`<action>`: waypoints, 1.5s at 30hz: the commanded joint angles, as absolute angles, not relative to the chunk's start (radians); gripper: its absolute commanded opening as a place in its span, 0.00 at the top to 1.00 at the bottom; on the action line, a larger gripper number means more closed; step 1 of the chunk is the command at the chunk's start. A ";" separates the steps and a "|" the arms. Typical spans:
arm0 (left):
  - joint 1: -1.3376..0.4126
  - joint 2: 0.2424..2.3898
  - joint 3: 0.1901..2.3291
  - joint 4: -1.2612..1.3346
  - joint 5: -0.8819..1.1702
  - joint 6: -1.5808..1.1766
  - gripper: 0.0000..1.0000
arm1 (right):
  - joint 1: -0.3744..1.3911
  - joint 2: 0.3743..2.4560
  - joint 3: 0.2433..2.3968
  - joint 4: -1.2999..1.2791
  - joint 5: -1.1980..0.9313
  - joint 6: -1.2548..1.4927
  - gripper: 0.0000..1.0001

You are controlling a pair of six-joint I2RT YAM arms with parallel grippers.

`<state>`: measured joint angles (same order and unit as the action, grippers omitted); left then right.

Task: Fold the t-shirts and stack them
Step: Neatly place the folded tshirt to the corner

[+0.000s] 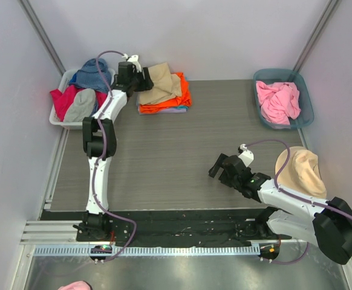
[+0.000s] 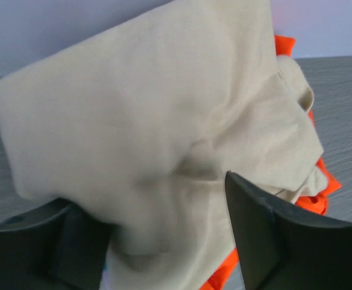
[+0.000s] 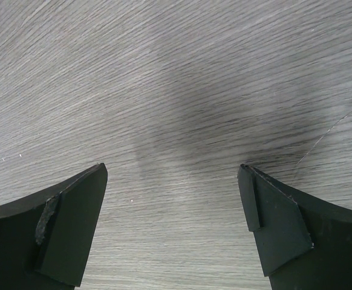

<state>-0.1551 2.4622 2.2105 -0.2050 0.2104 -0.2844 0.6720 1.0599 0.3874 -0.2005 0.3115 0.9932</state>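
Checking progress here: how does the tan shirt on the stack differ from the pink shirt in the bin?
The tan shirt lies roughly folded; the pink shirt is crumpled. The tan shirt tops the orange shirt; the pink shirt fills a blue bin. The left tool is at the tan shirt, none near the pink shirt. Both are plain cloth.

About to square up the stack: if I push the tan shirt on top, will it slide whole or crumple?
Probably crumple: the tan shirt lies in soft, rumpled folds, so it looks floppy and light. It may also slip sideways, since it sits off-centre on the orange shirt beneath.
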 commanded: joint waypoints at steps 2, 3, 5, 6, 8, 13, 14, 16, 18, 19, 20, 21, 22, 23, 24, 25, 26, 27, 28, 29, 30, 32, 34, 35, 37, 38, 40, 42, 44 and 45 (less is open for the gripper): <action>-0.156 2.435 2.212 -0.190 0.174 -0.264 0.01 | 0.673 1.072 0.345 -0.282 0.262 1.003 0.00; -0.156 2.422 2.192 -0.187 0.158 -0.261 0.00 | 0.672 1.071 0.347 -0.282 0.261 1.002 0.00; -0.156 2.404 2.180 -0.189 0.131 -0.253 0.00 | 0.673 1.071 0.351 -0.284 0.261 1.000 0.01; -0.156 2.379 2.168 -0.190 0.103 -0.246 0.00 | 0.673 1.071 0.354 -0.282 0.259 0.999 0.00; -0.156 2.355 2.155 -0.196 0.083 -0.238 0.00 | 0.672 1.071 0.360 -0.281 0.259 0.993 0.00; -0.155 2.273 2.077 -0.215 0.043 -0.232 0.00 | 0.673 1.068 0.417 -0.278 0.288 0.913 0.00; -0.155 2.260 2.057 -0.210 0.043 -0.233 0.00 | 0.673 1.084 0.434 -0.272 0.294 0.891 0.00; -0.155 2.223 2.005 -0.200 0.044 -0.236 0.00 | 0.672 1.126 0.511 -0.253 0.308 0.809 0.00; -0.155 2.197 1.962 -0.190 0.041 -0.236 0.00 | 0.670 1.227 0.620 -0.244 0.319 0.746 0.00; -0.155 2.178 1.953 -0.189 0.026 -0.238 0.00 | 0.666 1.264 0.662 -0.233 0.321 0.685 0.00; -0.155 2.169 1.938 -0.190 0.020 -0.239 0.00 | 0.661 1.351 0.749 -0.226 0.321 0.655 0.00; -0.153 2.161 1.930 -0.192 0.011 -0.241 0.00 | 0.644 1.391 0.793 -0.213 0.310 0.626 0.00; -0.155 2.143 1.925 -0.198 0.008 -0.250 0.01 | 0.634 1.440 0.842 -0.197 0.283 0.571 0.00; -0.153 2.135 1.913 -0.202 -0.020 -0.258 0.00 | 0.615 1.483 0.942 -0.192 0.261 0.549 0.00; -0.152 2.123 1.904 -0.210 -0.024 -0.265 0.00 | 0.600 1.568 0.992 -0.186 0.240 0.525 0.00; -0.152 2.112 1.895 -0.212 -0.029 -0.285 0.00 | 0.568 1.606 1.038 -0.170 0.188 0.506 0.00; -0.150 2.088 1.860 -0.210 -0.037 -0.301 0.00 | 0.551 1.638 1.127 -0.158 0.158 0.470 0.00; -0.147 2.073 1.836 -0.196 -0.032 -0.317 0.00 | 0.536 1.717 1.170 -0.144 0.126 0.456 0.01; -0.147 2.060 1.812 -0.184 -0.028 -0.333 0.00 | 0.507 1.753 1.213 -0.131 0.089 0.440 0.00; -0.147 2.034 1.765 -0.175 -0.025 -0.363 0.00 | 0.493 1.794 1.295 -0.129 0.022 0.408 0.00; -0.147 2.023 1.743 -0.157 -0.022 -0.377 0.00 | 0.482 1.825 1.328 -0.121 -0.030 0.396 0.00; -0.147 2.002 1.676 -0.141 -0.020 -0.420 0.00 | 0.463 1.903 1.402 -0.078 -0.098 0.361 0.00; -0.147 1.967 1.629 -0.103 -0.017 -0.449 0.00 | 0.457 1.981 1.458 -0.064 -0.130 0.308 0.00; -0.146 1.960 1.588 -0.092 -0.012 -0.460 0.00 | 0.443 2.009 1.532 -0.072 -0.167 0.295 0.00; -0.147 1.939 1.554 -0.063 -0.005 -0.492 0.00 | 0.430 2.063 1.594 -0.069 -0.282 0.270 0.00; -0.147 1.934 1.525 -0.058 -0.005 -0.502 0.00 | 0.422 2.113 1.648 -0.058 -0.316 0.261 0.00; -0.147 1.919 1.497 -0.041 -0.005 -0.523 0.00 | 0.419 2.161 1.713 -0.040 -0.386 0.246 0.00; -0.146 1.911 1.467 -0.026 0.025 -0.531 0.00 | 0.420 2.239 1.825 -0.044 -0.435 0.244 0.00; -0.147 1.907 1.454 -0.025 0.028 -0.529 0.00 | 0.420 2.293 1.925 -0.043 -0.460 0.250 0.00; -0.147 1.904 1.450 -0.025 0.026 -0.528 0.00 | 0.419 2.307 1.954 -0.035 -0.471 0.253 0.00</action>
<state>-0.1520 1.9751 1.4643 -0.1051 0.0082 -0.4988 0.4191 2.2639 1.7870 -0.0921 -0.3332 0.2848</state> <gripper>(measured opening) 0.996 0.996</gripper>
